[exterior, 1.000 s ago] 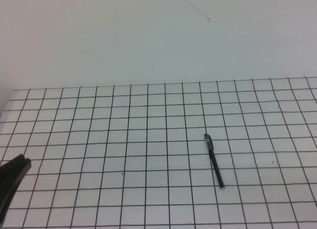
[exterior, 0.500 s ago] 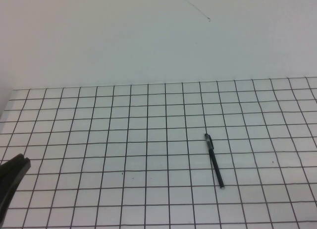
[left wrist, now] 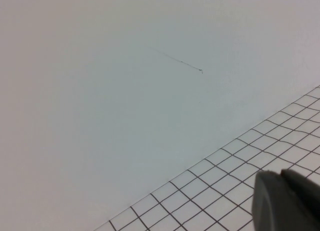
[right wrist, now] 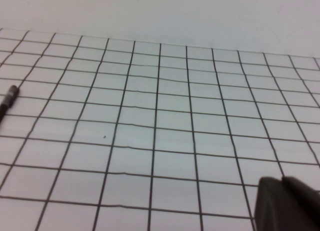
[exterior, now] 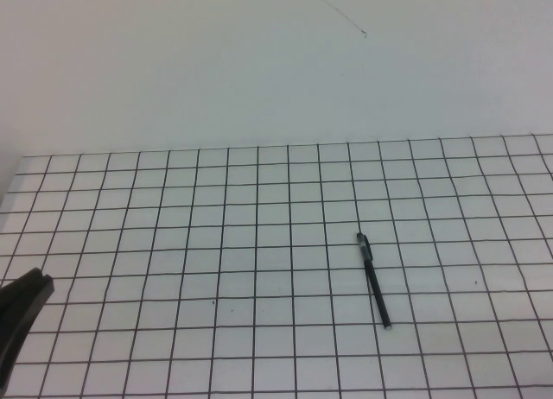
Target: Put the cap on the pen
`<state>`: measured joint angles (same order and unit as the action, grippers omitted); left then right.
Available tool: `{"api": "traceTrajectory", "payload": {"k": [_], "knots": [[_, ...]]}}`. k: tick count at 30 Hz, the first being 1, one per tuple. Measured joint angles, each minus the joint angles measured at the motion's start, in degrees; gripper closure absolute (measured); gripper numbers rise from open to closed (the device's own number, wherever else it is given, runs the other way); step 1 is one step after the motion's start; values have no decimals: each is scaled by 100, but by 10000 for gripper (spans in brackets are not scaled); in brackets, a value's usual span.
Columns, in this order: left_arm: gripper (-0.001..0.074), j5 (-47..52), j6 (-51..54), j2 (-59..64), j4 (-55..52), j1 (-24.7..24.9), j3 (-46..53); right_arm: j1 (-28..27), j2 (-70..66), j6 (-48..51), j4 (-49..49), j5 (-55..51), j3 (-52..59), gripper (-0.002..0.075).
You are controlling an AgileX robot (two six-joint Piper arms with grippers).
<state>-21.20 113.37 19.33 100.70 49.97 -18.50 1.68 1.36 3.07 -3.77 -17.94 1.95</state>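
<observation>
So the left gripper point(exterior: 24, 306), a dark wedge-shaped claw, hangs way over at about 8 o'clock, high above the white black-gridded table sheet point(exterior: 216, 243), fingers pressed together with nothing between them. Moving right, the thin black stick pen point(exterior: 373, 280) lies flat around 4 o'clock from the table's middle, far end pointing roughly to 11 o'clock, pale tip nearest the robot. The right gripper point(right wrist: 287, 203) only shows in its own wrist camera, jaws pressed together too, well apart from the pen.
</observation>
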Motion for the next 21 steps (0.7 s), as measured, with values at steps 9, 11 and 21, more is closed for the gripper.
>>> {"api": "traceTrajectory", "payload": {"k": [9, 11, 21], "knots": [[736, 20, -37, 0, 0, 0, 0, 0, 0, 75, 34, -23, 0, 729], [736, 20, -37, 0, 0, 0, 0, 0, 0, 84, 34, -23, 0, 729], [735, 20, -74, 0, 0, 0, 0, 0, 0, 84, 34, -35, 0, 729]]}}
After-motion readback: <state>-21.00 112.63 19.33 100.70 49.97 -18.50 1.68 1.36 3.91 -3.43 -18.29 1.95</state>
